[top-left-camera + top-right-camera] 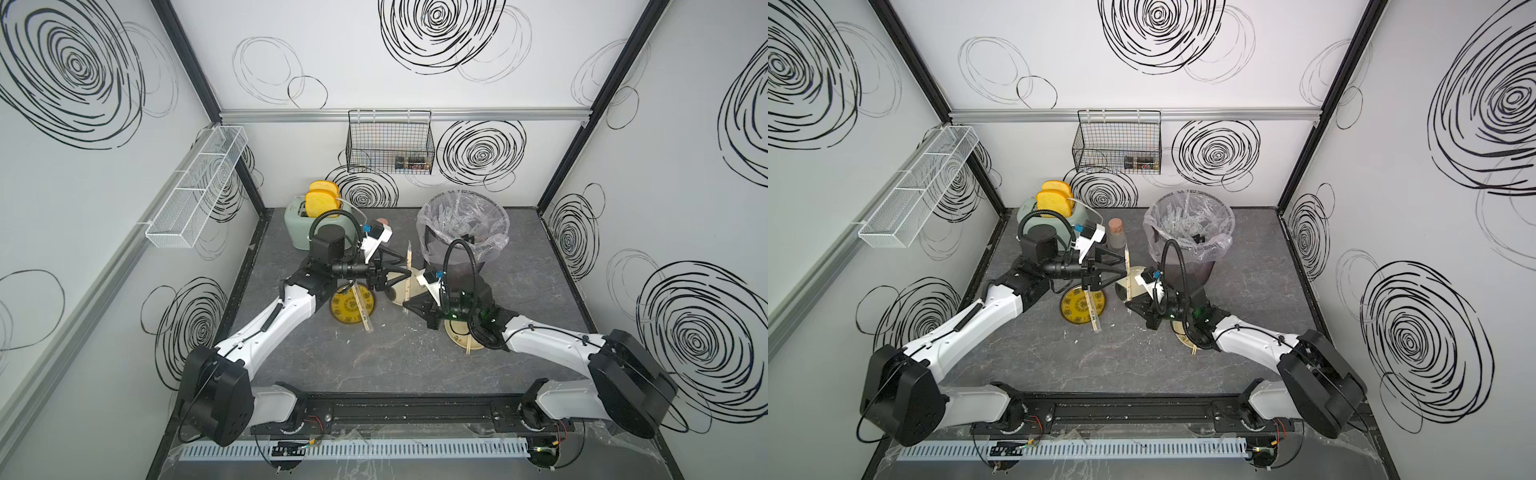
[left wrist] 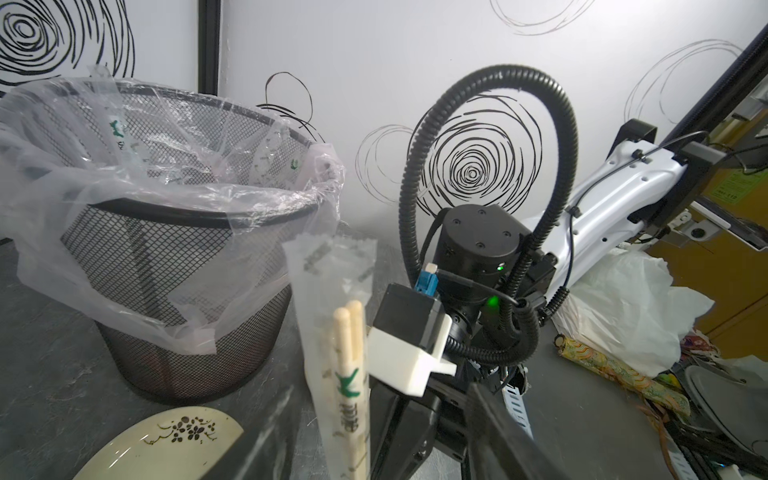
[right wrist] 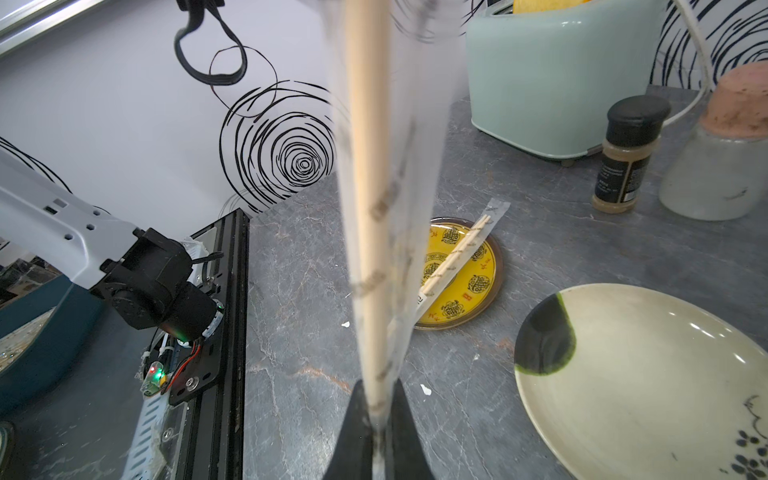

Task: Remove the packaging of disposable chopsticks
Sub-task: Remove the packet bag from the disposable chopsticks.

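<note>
The chopsticks are pale tan, their sleeve clear with green and grey print. The yellow plate carries dark medallions and a brown rim; the cream plate has a dark green patch and black flowers. The toaster is mint green, the tabletop grey and veined.

I count three plates and three chopstick pairs near the bin. One toaster, two wire baskets.
</note>
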